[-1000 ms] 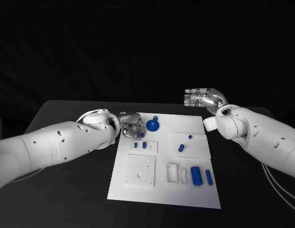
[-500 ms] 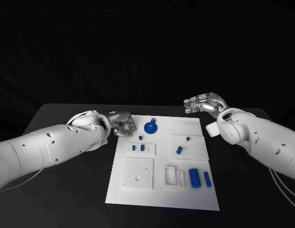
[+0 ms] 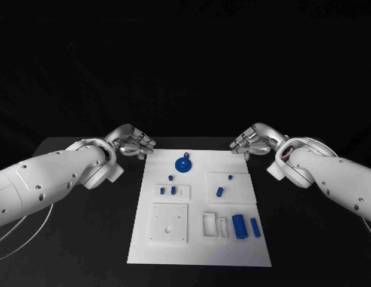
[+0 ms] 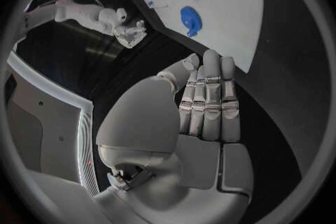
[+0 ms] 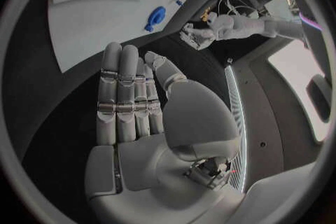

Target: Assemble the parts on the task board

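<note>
The white task board (image 3: 198, 248) lies in the middle of the table. On its far part rests a round blue part with a tab (image 3: 183, 164), also seen in the wrist views (image 4: 190, 18) (image 5: 155, 15). Small blue pegs (image 3: 174, 190) stand left of centre. A short blue piece (image 3: 220, 192) lies right of centre, and two blue cylinders (image 3: 239, 226) lie near the front right. My left hand (image 3: 132, 142) hovers by the board's far left corner, my right hand (image 3: 253, 141) by its far right corner. Both hands (image 4: 206, 106) (image 5: 129, 101) have straight fingers and hold nothing.
White recessed plates (image 3: 168, 222) and slots (image 3: 210, 224) sit on the board's near half. Black table (image 3: 82, 239) spreads on both sides of the board. Each wrist view shows the other hand (image 4: 129, 33) (image 5: 199, 33) across the board's far edge.
My left hand has drawn back from over the board beside the round part to its far left corner. My right hand has moved to the far right corner. The parts lie as before.
</note>
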`<state>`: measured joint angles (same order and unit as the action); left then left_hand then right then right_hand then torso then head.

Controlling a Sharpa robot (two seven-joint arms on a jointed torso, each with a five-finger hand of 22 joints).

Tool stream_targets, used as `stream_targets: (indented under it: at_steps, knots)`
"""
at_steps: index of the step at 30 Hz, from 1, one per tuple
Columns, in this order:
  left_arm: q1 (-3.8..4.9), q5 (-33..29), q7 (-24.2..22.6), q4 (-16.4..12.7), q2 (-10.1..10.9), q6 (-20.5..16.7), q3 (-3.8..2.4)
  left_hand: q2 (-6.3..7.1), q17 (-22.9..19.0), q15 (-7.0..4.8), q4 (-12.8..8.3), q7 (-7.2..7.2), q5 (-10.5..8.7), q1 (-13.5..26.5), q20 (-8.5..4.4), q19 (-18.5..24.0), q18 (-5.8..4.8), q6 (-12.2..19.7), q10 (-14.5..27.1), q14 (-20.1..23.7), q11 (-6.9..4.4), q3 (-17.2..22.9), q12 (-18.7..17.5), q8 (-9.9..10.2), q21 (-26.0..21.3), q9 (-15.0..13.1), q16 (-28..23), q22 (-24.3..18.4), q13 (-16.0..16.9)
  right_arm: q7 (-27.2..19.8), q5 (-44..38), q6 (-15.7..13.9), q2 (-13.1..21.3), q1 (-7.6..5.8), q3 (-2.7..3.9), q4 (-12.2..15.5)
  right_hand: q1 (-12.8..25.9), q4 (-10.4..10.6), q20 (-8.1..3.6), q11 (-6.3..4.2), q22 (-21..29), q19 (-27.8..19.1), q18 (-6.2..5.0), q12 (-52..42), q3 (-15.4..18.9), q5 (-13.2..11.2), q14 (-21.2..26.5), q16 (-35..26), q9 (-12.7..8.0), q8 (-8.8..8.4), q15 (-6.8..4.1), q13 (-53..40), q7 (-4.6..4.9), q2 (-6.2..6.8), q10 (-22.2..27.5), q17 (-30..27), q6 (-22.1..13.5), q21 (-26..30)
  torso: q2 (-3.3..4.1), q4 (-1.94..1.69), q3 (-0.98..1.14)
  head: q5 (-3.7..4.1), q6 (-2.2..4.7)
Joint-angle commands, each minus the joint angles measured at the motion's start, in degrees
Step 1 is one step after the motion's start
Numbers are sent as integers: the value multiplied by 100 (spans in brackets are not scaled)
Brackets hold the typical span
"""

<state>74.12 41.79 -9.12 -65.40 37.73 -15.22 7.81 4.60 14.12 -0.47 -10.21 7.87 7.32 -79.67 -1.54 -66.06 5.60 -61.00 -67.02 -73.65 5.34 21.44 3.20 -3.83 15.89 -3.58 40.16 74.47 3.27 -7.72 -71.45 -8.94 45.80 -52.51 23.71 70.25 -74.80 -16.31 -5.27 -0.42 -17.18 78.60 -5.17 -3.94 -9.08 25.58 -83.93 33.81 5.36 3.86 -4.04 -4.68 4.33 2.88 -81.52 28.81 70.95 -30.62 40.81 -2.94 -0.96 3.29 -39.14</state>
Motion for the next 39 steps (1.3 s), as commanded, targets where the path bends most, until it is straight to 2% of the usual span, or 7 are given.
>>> stream_targets:
  at_steps: [1,7,12,14,20,26,39]
  knots:
    - [27,-1000,-406,-166,87,-213,-14,17,40,5,22,-9,-32,63,6,-74,58,-2,41,-49,4,-86,23,18,-108,0,-39,-49,7,498,-1499,170,68,70,-1,232,75,2,-65,34,-333,-83,42,16,-97,-34,112,601,-43,-19,-31,0,28,31,21,595,-151,-386,8,0,6,17,2]
    - [45,-1495,-462,-412,246,-245,-26,12,121,18,210,-17,44,105,19,-343,44,22,94,-81,11,-481,26,17,-394,0,-103,-284,9,909,-2386,224,193,215,-2,641,311,0,20,251,-931,125,-101,34,-455,-141,85,1098,-124,-20,68,98,88,122,643,1113,-370,-1083,7,-4,-6,49,-1]
    - [49,-1725,-506,-561,332,-253,-29,-14,169,26,309,-21,11,97,23,-518,43,33,133,-107,16,-694,28,17,-543,0,-127,-403,11,1160,-2947,144,269,363,-6,947,441,25,101,317,-1233,-3,-240,54,-790,-225,112,1196,-121,-24,123,116,103,287,878,1240,-333,-1262,5,-2,-17,53,2]
    - [50,-1784,-524,-617,359,-247,-30,-16,186,26,327,-21,6,94,24,-580,53,38,144,-115,16,-732,29,18,-555,0,-132,-397,11,1326,-3268,70,283,425,-13,1081,397,26,184,386,-1302,-39,-262,64,-996,-599,105,1190,-121,-25,212,125,119,398,1101,1233,-330,-1265,3,-5,-16,61,0]
    - [50,-1837,-546,-692,383,-222,-31,-20,214,35,368,-19,-12,91,32,-643,55,46,183,-110,25,-827,28,18,-642,0,-165,-394,11,1614,-3731,61,296,545,-31,1290,410,181,239,393,-1531,-44,-321,62,-1615,-931,85,1242,-140,-23,242,123,132,678,1059,1228,-364,-1268,7,-14,-14,71,-21]
    - [50,-1804,-560,-724,396,-218,-31,-13,217,40,378,-10,-15,83,37,-674,61,72,216,-119,35,-873,29,20,-669,1,-185,-380,12,1712,-3881,130,303,614,-42,1414,409,393,251,399,-1650,-36,-316,60,-1654,-960,85,1255,-141,-26,257,122,130,844,1100,1202,-386,-1186,9,-8,-11,61,-13]
    - [50,-1755,-559,-733,403,-183,-31,-15,215,48,401,-2,-24,54,46,-715,69,95,268,-124,48,-965,30,19,-737,0,-228,-359,12,1689,-3907,129,292,653,-112,1492,271,525,245,385,-1942,8,-295,61,-1882,-1023,100,1275,-137,-24,251,123,124,880,1035,1158,-317,-974,8,-8,-4,14,-48]
